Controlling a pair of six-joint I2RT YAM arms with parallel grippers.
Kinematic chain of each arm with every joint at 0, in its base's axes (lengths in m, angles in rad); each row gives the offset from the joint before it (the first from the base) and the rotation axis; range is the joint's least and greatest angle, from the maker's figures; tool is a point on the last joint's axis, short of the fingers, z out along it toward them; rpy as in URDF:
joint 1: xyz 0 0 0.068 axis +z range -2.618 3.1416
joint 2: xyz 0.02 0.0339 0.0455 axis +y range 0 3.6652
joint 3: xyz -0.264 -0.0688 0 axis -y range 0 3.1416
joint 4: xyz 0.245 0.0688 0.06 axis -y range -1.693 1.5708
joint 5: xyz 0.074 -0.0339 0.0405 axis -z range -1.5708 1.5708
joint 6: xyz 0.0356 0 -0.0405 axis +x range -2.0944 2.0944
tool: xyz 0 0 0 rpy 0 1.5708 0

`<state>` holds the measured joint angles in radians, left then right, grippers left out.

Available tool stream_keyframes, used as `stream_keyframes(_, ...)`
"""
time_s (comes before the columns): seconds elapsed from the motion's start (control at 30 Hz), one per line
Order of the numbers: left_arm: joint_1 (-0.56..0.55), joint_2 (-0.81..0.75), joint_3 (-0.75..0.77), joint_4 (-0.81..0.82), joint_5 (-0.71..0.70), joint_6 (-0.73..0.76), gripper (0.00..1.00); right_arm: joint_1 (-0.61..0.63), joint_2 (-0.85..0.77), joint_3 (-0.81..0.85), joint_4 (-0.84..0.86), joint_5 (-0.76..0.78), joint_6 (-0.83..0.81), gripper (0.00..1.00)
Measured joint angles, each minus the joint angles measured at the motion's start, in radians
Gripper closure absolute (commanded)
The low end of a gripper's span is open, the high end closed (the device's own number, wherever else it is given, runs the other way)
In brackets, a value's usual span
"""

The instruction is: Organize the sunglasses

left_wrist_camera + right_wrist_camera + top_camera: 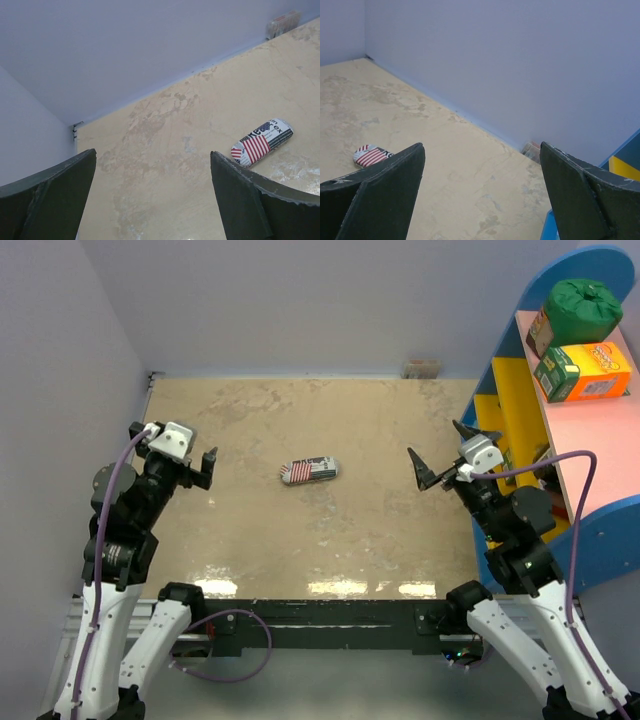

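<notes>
The sunglasses are not visible in any view. An oblong flag-print case [309, 471] lies closed in the middle of the tan table; it also shows in the left wrist view [261, 142] and the right wrist view [369, 155]. My left gripper [203, 470] [152, 152] hovers open and empty to the left of the case. My right gripper [440, 450] [481, 145] hovers open and empty to the right of the case, near the shelf.
A blue, yellow and pink shelf unit [590, 470] stands at the right edge, holding a green bag [582, 305] and an orange-green box [585, 372]. A small packet [421, 368] [283, 23] [532, 150] lies against the back wall. Lilac walls enclose the table.
</notes>
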<state>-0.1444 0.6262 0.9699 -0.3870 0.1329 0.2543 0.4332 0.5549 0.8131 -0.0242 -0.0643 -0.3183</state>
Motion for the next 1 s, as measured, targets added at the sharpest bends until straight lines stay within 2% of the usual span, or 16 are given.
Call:
stream_keyframes(0.37,0.0,-0.069,-0.103,-0.013,-0.021,-0.001,0.0,-0.002,0.004,-0.006,-0.014,-0.011,-0.013,0.01)
stream_keyframes(1.0,0.02,-0.074,-0.118,-0.014,0.009,-0.011,0.0,-0.002,0.008,-0.008,-0.02,-0.033,-0.017,0.01)
